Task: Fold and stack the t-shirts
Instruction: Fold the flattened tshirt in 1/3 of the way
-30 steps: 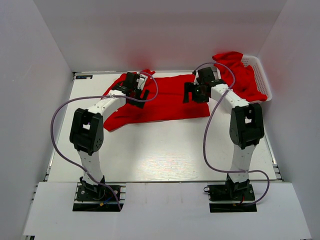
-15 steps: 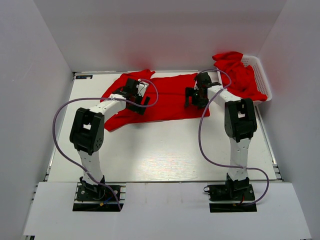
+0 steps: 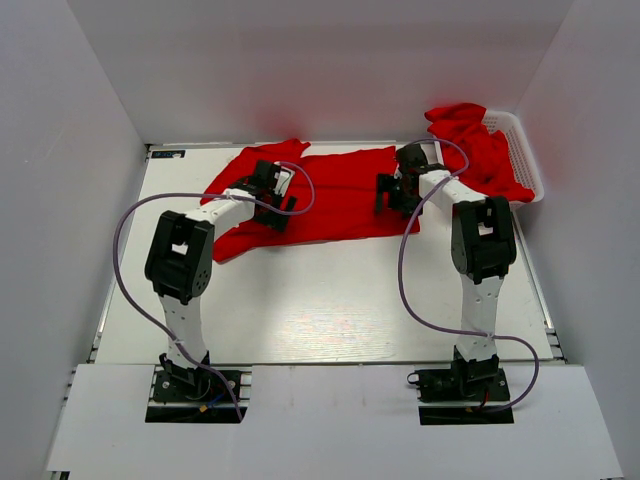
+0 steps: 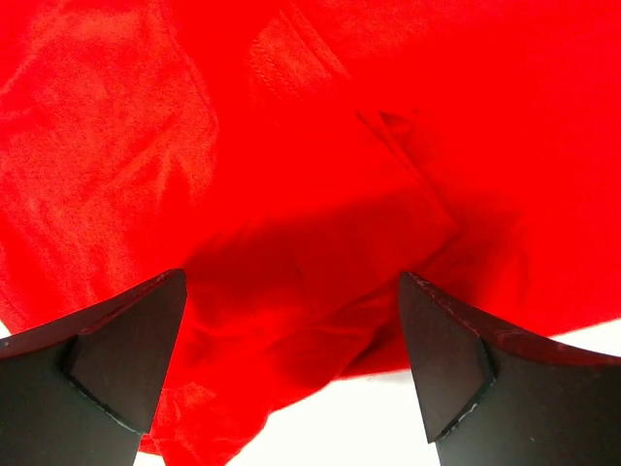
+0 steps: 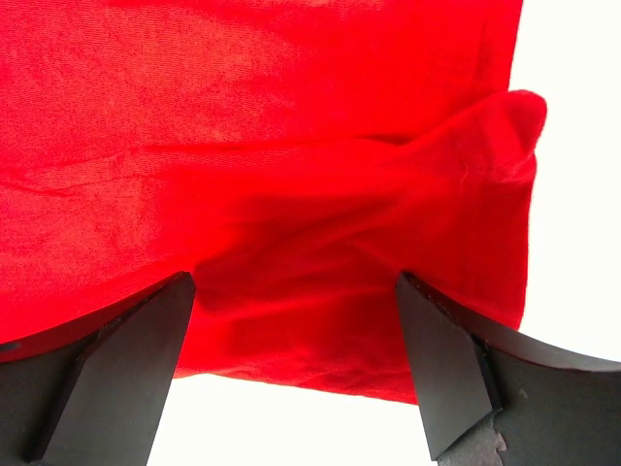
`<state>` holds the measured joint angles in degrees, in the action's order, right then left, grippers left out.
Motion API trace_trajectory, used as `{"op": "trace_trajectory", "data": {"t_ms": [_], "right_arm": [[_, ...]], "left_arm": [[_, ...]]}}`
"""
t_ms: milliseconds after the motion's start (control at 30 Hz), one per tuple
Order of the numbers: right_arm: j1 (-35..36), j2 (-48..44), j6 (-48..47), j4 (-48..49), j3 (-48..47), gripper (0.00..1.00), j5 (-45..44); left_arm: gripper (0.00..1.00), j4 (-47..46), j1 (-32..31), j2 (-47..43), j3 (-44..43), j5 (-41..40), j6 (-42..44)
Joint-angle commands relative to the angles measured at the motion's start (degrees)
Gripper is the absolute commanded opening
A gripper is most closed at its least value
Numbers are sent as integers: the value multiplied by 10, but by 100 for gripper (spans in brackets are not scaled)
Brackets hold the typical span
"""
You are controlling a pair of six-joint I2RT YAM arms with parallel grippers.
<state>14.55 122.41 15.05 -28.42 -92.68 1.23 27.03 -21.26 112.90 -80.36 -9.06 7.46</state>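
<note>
White table (image 3: 320, 300), white walls. Hovering wide-jawed over t-shirt (image 3: 335, 195) lying spread across far half: left gripper (image 4: 291, 320) above creased left part, right gripper (image 5: 291, 320) above right edge, gripping nothing. Judging cloth light, limp, bunching easily; pinching doubled edges probably holding best.

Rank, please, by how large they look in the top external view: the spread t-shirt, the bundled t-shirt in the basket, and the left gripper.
1. spread t-shirt
2. bundled t-shirt
3. left gripper, clearly the smallest
</note>
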Motion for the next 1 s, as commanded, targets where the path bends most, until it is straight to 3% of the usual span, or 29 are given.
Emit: {"op": "trace_trajectory", "data": {"t_ms": [0, 200, 300, 433, 467, 533, 833, 967], "right_arm": [[-6, 1, 8, -8, -7, 90, -10], [-11, -2, 7, -12, -7, 90, -10], [-11, -2, 7, -12, -7, 90, -10], [-13, -2, 8, -15, -6, 90, -9], [-13, -2, 9, -17, -5, 90, -10], [-13, -5, 10, -15, -3, 90, -10], [-17, -6, 16, -15, 4, 90, -31], [-18, -4, 16, -15, 6, 90, -26]], "left_arm": [[100, -2, 0, 4, -22, -26, -3], [91, -2, 0, 14, -27, -34, 2], [75, -10, 0, 8, -21, -28, 2], [34, -16, 0, 3, -16, -14, -3], [14, -16, 0, 3, -16, -14, -3], [0, -16, 0, -2, -16, -14, -9], [0, -51, 11, -45, 16, -3, -9], [0, -65, 11, -56, 27, 51, 8]]}}
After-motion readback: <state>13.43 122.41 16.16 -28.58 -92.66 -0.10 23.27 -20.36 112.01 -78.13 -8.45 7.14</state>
